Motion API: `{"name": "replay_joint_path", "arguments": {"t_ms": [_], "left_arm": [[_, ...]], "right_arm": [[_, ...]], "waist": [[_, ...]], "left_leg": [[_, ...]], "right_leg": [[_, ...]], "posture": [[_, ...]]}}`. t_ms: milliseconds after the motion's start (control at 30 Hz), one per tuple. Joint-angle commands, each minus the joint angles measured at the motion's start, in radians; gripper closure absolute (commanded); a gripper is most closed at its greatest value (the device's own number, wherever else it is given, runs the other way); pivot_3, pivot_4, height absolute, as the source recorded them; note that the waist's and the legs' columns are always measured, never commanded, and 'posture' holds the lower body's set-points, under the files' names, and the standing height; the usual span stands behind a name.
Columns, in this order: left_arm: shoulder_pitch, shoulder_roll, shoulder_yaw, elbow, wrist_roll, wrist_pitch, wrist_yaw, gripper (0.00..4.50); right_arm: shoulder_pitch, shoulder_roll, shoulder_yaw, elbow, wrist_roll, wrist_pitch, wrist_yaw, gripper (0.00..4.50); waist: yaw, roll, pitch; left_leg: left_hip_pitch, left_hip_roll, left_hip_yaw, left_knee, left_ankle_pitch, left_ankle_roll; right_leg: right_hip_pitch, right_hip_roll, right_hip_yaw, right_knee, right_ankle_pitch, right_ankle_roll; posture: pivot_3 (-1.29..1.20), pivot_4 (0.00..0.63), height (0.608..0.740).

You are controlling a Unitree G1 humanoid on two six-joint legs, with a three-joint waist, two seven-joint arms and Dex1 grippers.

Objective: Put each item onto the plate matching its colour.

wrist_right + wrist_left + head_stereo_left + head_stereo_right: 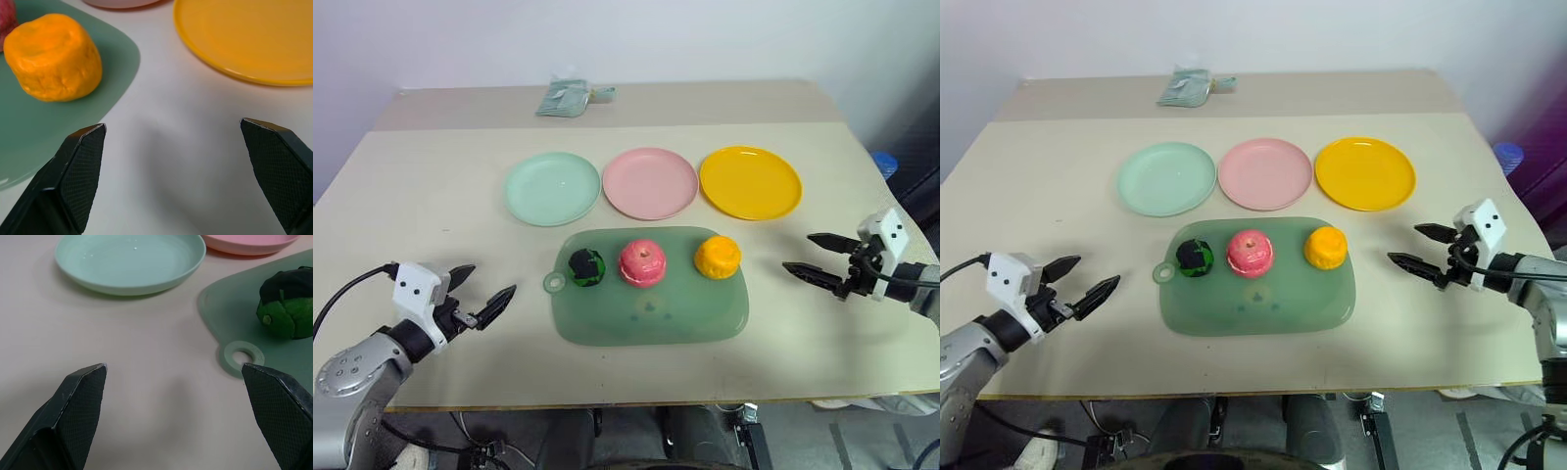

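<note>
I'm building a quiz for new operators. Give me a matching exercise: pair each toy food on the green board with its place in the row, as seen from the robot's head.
Things:
1. dark green toy food
2. pink toy food
3. orange toy food

Places:
A. middle of the row
B. nearest the right claw
C. nearest the board's ring tab

Pairs: 1-C, 2-A, 3-B
</note>
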Motion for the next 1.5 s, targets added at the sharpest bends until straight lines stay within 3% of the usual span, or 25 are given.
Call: {"name": "replay_joint_path", "arguments": {"t_ms": [33, 300, 667, 1000, 1167, 1367, 1467, 1500], "left_arm": [[0.000, -0.008, 0.021, -0.024, -0.006, -0.013, 0.006, 0.00], [-0.069, -0.055, -0.017, 0.044, 0.006, -0.053, 0.007, 0.00], [-0.297, -0.080, -0.126, 0.202, 0.036, -0.085, -0.025, 0.00], [-0.511, -0.045, -0.254, 0.249, -0.032, -0.032, -0.229, 0.00], [-0.587, 0.027, -0.447, 0.267, 0.079, -0.062, -0.381, 0.00], [-0.660, 0.044, -0.603, 0.367, 0.249, -0.110, -0.406, 0.00], [-0.661, 0.028, -0.589, 0.387, 0.256, -0.107, -0.382, 0.88], [-0.659, 0.024, -0.570, 0.386, 0.248, -0.106, -0.373, 1.35]], "right_arm": [[-0.040, 0.006, -0.008, -0.004, -0.005, -0.012, -0.014, 0.05], [-0.075, 0.025, -0.031, -0.011, -0.040, -0.030, -0.112, 0.05], [0.106, 0.085, -0.154, -0.285, 0.023, 0.049, -0.244, 0.05], [0.237, 0.040, -0.197, -0.533, 0.234, 0.275, -0.154, 0.05], [0.243, 0.055, -0.151, -0.616, 0.284, 0.318, -0.151, 0.05], [0.224, 0.084, -0.113, -0.651, 0.294, 0.320, -0.185, 0.05], [0.232, 0.087, -0.113, -0.674, 0.300, 0.316, -0.192, 0.00], [0.234, 0.086, -0.117, -0.680, 0.303, 0.317, -0.192, 0.00]], "waist": [[0.000, 0.000, 0.000], [0.001, 0.000, 0.000], [0.002, 0.001, 0.000], [0.002, 0.000, 0.000], [0.000, 0.000, 0.000], [0.000, 0.000, 0.000], [0.001, 0.000, 0.000], [0.001, 0.000, 0.000]], "left_leg": [[0.000, 0.000, 0.000, 0.000, 0.000, 0.000], [0.000, 0.000, 0.000, 0.000, 0.000, 0.000], [-0.001, -0.001, 0.000, 0.000, 0.000, 0.000], [-0.001, -0.001, 0.000, 0.001, 0.000, 0.000], [-0.001, -0.002, 0.000, 0.001, 0.000, 0.000], [-0.001, -0.002, 0.000, 0.001, 0.000, 0.000], [-0.002, -0.002, -0.001, 0.001, 0.000, 0.000], [-0.002, -0.001, -0.001, 0.001, 0.000, 0.000]], "right_leg": [[0.000, 0.000, 0.000, 0.000, 0.000, 0.000], [0.000, 0.000, 0.000, 0.000, 0.000, 0.000], [0.000, 0.000, -0.001, 0.000, 0.000, 0.000], [0.000, 0.001, -0.001, 0.001, 0.000, 0.000], [0.000, 0.002, -0.001, 0.001, 0.000, 0.000], [0.000, 0.002, -0.001, 0.001, 0.000, 0.000], [-0.001, 0.002, -0.001, 0.001, 0.000, 0.000], [-0.001, 0.002, -0.001, 0.001, 0.000, 0.000]], "posture": [[0.00, 0.150, 0.740], [0.00, 0.150, 0.740], [0.00, 0.150, 0.740], [0.00, 0.150, 0.740], [0.00, 0.150, 0.740], [0.00, 0.150, 0.740], [0.00, 0.150, 0.740], [0.00, 0.150, 0.740]]}}
